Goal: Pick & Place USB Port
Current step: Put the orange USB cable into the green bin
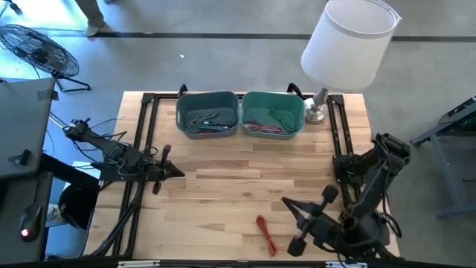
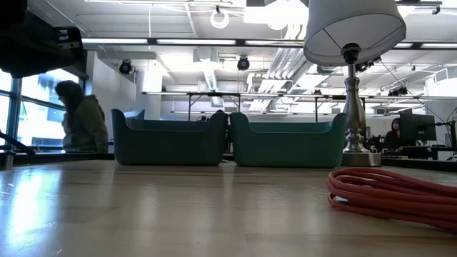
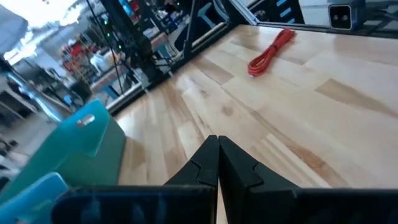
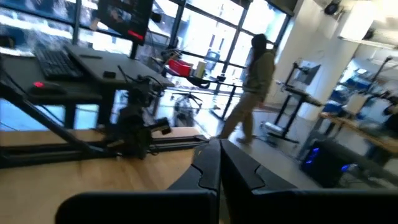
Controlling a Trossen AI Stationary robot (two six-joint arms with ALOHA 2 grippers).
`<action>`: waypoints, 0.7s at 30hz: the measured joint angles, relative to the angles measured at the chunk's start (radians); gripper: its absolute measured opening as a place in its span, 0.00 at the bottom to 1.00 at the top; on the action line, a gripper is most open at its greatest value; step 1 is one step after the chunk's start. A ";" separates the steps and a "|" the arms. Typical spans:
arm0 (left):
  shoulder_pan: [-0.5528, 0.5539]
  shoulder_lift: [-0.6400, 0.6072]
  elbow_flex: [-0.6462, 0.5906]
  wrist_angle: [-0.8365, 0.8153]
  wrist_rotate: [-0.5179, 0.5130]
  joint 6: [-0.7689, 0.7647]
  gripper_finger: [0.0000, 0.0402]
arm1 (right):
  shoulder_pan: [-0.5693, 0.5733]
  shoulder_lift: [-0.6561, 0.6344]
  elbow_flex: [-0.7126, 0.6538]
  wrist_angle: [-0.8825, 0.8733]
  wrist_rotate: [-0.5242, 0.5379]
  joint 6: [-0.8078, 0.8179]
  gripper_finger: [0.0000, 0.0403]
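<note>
Right, the red cable [image 1: 265, 233] lies bottom centre, untouched. Left gripper [image 1: 177, 172] mid-left and right gripper [image 1: 287, 202] lower right are both pinched closed, empty.

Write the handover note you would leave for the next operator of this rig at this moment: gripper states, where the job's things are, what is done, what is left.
Left gripper: shut, empty, over the table's left side.
Right gripper: shut, empty, near the front right, beside the cable.
Red USB cable: coiled, lying on the wooden table near its front edge, not gripped.
Two teal bins stand side by side at the back; both already hold cables. A lamp stands by the right bin.
Done: nothing visible on this cable.
Left: pick up the red cable and place it in a bin; which bin I cannot tell.
</note>
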 joint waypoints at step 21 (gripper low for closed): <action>0.001 -0.078 -0.002 -0.027 -0.070 0.157 0.00 | -0.332 -0.005 0.255 -0.413 -0.001 -0.038 0.00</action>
